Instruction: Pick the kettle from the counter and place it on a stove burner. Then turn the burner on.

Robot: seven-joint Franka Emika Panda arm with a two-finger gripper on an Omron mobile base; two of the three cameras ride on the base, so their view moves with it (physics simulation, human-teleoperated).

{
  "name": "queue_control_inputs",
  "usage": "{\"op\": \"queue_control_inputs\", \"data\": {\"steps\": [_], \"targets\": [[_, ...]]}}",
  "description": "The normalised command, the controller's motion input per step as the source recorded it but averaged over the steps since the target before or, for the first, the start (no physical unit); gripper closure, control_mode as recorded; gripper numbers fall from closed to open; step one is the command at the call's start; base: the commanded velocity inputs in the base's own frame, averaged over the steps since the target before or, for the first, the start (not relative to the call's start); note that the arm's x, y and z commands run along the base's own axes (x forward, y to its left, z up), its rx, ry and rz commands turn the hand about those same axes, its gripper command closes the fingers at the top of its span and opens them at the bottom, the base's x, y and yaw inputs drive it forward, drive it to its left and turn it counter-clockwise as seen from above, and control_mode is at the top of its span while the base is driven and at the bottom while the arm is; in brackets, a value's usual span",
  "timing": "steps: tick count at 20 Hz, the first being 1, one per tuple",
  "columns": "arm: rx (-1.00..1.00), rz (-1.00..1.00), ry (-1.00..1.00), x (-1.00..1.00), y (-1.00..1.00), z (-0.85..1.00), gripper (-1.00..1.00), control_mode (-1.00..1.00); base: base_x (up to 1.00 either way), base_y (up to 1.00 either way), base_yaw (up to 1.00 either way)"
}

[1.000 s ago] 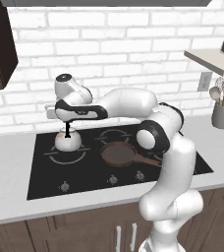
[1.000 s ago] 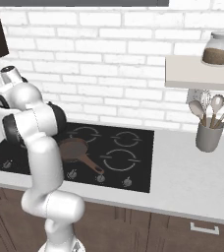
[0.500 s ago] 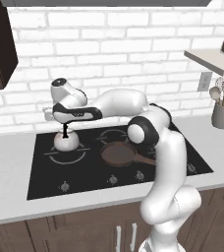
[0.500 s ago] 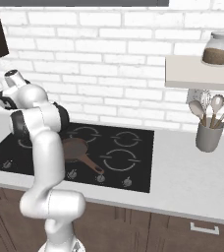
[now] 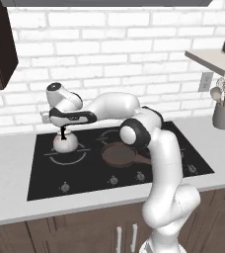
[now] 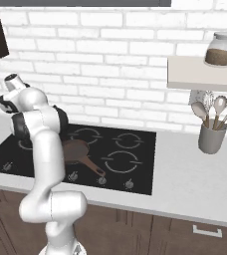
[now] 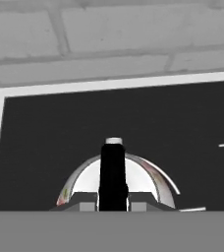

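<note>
a simulated kitchen with a white brick wall, a pale counter and a black glass cooktop set into it. the white arm reaches far to the left, and its gripper hangs straight down over the kettle.

the kettle, small, round and silvery, sits at the far left of the cooktop, on or just above the stove burner, the large ring of broken white circles; whether its base touches the glass cannot be told. in the hand view the kettle's thin black handle stands upright, dead centre, rising between the fingers. the pincer appears to be clamped on that handle, though the fingertips themselves are cut off at the bottom of that view.

a brown frying pan lies on the burner just to the right, near the kettle but apart from it. the burner knobs run along the near edge of the cooktop.

the step in hand seems to be setting the kettle down. to do it well, lower straight, keep the handle vertical, and centre the body inside the ring. let go only once the base rests flat, then lift straight up so the fingers do not catch the handle and tip it. keep clear of the pan on the right.
</note>
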Motion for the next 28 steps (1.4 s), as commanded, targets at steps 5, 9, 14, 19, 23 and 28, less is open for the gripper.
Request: {"op": "queue_control_inputs", "data": {"steps": [5,9,14,19,23,28], "targets": [[-0.02,0.00,0.00,0.08,0.15,-0.38,1.00,-1.00,0.00,0.00,0.00],[-0.02,0.00,0.00,-0.10,0.02,-0.34,1.00,-1.00,0.00,0.00,0.00],[-0.01,0.00,0.00,-0.41,0.00,-0.37,1.00,-1.00,0.00,0.00,0.00],[0.00,0.00,0.00,-0.42,-0.04,-0.40,1.00,-1.00,0.00,0.00,0.00],[0.00,0.00,0.00,-0.32,-0.21,-0.37,1.00,-1.00,0.00,0.00,0.00],[0.00,0.00,0.00,-0.29,-0.29,-0.32,1.00,-1.00,0.00,0.00,0.00]]}}
